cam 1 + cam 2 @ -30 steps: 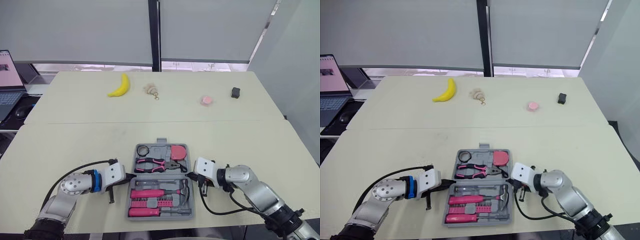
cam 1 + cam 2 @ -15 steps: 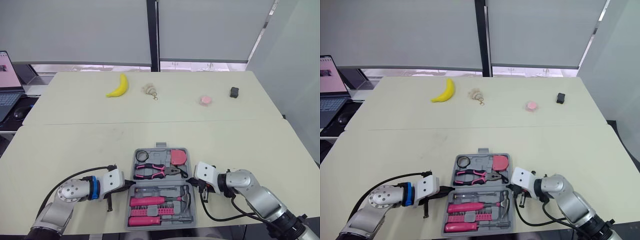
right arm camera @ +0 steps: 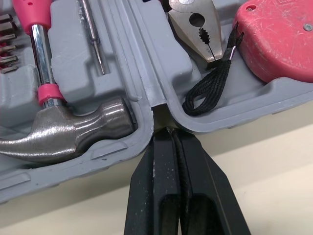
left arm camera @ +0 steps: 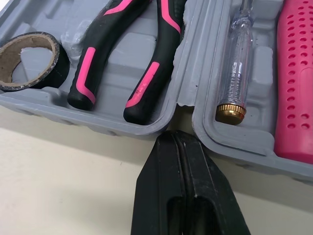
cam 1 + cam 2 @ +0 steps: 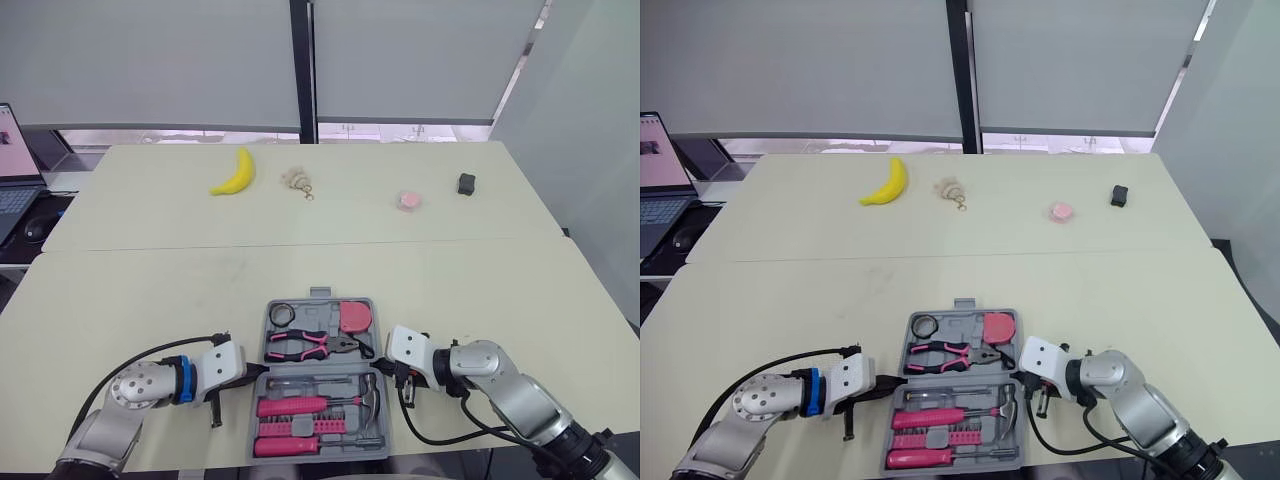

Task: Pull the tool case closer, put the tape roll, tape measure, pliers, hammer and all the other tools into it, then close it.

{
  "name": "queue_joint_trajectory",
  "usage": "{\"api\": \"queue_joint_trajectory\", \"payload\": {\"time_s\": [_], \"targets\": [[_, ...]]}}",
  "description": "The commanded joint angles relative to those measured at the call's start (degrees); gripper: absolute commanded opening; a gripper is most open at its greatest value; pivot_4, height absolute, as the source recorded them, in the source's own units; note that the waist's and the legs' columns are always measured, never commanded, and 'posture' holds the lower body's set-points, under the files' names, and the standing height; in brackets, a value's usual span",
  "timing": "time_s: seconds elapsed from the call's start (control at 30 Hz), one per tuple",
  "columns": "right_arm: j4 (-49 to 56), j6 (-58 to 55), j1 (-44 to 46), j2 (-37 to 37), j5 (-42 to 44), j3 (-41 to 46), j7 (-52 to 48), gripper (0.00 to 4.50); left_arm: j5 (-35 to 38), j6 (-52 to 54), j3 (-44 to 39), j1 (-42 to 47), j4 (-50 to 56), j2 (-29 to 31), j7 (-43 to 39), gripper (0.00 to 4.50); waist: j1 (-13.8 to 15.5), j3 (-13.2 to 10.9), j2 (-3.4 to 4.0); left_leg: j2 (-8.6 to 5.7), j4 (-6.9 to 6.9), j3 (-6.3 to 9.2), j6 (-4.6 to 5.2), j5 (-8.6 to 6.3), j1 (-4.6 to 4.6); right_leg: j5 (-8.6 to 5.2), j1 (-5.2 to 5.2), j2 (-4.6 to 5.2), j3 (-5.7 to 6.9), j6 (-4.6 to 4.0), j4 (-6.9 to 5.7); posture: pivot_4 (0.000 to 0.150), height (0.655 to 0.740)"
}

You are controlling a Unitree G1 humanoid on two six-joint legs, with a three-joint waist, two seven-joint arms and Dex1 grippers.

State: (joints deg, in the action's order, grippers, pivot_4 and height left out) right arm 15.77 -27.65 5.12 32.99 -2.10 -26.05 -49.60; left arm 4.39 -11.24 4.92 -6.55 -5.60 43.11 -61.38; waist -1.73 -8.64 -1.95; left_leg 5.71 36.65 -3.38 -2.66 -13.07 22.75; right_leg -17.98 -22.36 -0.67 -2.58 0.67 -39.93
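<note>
The grey tool case [image 5: 322,322] lies open flat near the table's front edge. Its far half holds the black tape roll [image 5: 281,315], the pink-handled pliers [image 5: 310,345] and the pink tape measure [image 5: 353,317]. The near half holds the hammer [image 5: 372,398], a pink screwdriver and a clear tester screwdriver [image 4: 237,63]. My left gripper [image 5: 258,374] is shut, its tip [image 4: 177,142] pressed into the hinge notch on the case's left side. My right gripper [image 5: 377,367] is shut too, its tip [image 3: 171,132] in the right hinge notch beside the hammer head [image 3: 73,132].
On the far table lie a banana [image 5: 234,173], a small beige keyring item [image 5: 297,180], a pink round object [image 5: 411,201] and a small black object [image 5: 466,184]. A laptop [image 5: 15,170] and mouse [image 5: 35,232] sit off to the left.
The camera has shifted a little. The case and both gripper tips at its hinge have slid slightly nearer the front edge. Both grippers stay shut.
</note>
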Motion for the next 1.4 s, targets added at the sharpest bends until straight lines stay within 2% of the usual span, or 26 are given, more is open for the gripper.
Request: {"api": "queue_joint_trajectory", "payload": {"time_s": [0.03,0.2,0.37,0.53,0.6,0.8,1.07,1.2,1.4], "targets": [[6.0,-1.2,-1.8,1.9,1.6,3.9,0.6,0.05,1.4,1.0,-2.4,-1.4,0.5,1.9,0.2,0.0,0.0,0.0,0.0,0.0,-0.01,0.0,0.0,0.0,0.01,0.0,-0.01,0.0,-0.01,0.0,0.0,0.15,0.74],[11.2,-2.8,-6.5,4.5,3.1,10.4,2.8,0.05,3.4,2.7,-7.0,0.2,-1.8,3.9,1.7,0.0,0.1,0.0,-0.01,0.01,-0.04,0.09,0.0,0.0,0.01,-0.12,-0.01,0.01,-0.03,0.11,0.0,0.15,0.74],[12.9,-1.9,-9.4,5.6,3.9,14.0,4.1,0.05,5.2,2.0,-8.3,1.9,-2.1,5.0,-0.6,0.0,0.1,0.0,-0.01,-0.01,-0.03,0.07,0.0,0.0,0.0,-0.2,0.01,0.05,-0.02,0.19,0.01,0.15,0.74],[16.2,0.9,-15.6,6.4,4.8,18.3,5.7,0.05,13.7,3.7,-6.4,-3.0,12.7,9.1,-12.5,0.0,0.1,0.0,-0.07,-0.01,-0.07,0.05,-0.11,-0.06,0.12,-0.24,-0.03,0.09,-0.05,0.14,0.08,0.15,0.74],[16.8,1.3,-17.4,6.3,5.0,18.5,5.9,0.05,14.9,4.1,-4.0,-5.0,18.3,10.0,-15.3,0.0,0.1,-0.1,-0.03,-0.02,-0.16,0.05,-0.14,-0.08,0.07,-0.26,-0.01,0.12,-0.08,0.1,0.09,0.15,0.74],[17.7,-1.7,-17.1,4.6,5.2,17.3,8.0,0.05,8.8,4.3,6.0,-1.9,21.9,7.2,-15.1,0.0,0.1,-0.1,0.06,-0.05,-0.25,0.1,-0.13,-0.07,-0.06,-0.33,0.04,0.05,-0.12,0.19,0.1,0.15,0.74],[18.4,-4.0,-15.9,4.6,6.3,16.9,8.6,0.05,-1.2,0.6,14.4,5.3,14.4,3.1,-12.6,0.0,0.0,-0.1,0.05,-0.09,-0.23,0.09,-0.12,-0.07,-0.04,-0.33,0.04,0.03,-0.14,0.19,0.11,0.15,0.74],[18.3,-4.2,-16.0,4.9,6.8,17.8,8.7,0.05,-1.1,0.3,15.9,6.1,13.8,1.9,-12.3,0.0,0.0,-0.1,0.05,-0.06,-0.25,0.1,-0.12,-0.07,-0.01,-0.35,0.03,0.0,-0.13,0.16,0.12,0.15,0.74],[19.0,-4.6,-16.9,5.5,7.4,18.2,8.7,0.05,3.1,1.0,13.0,5.6,14.3,0.8,-10.4,0.0,0.1,-0.1,0.05,-0.05,-0.25,0.12,-0.12,-0.07,-0.03,-0.35,0.04,0.0,-0.12,0.17,0.1,0.15,0.74]]}}
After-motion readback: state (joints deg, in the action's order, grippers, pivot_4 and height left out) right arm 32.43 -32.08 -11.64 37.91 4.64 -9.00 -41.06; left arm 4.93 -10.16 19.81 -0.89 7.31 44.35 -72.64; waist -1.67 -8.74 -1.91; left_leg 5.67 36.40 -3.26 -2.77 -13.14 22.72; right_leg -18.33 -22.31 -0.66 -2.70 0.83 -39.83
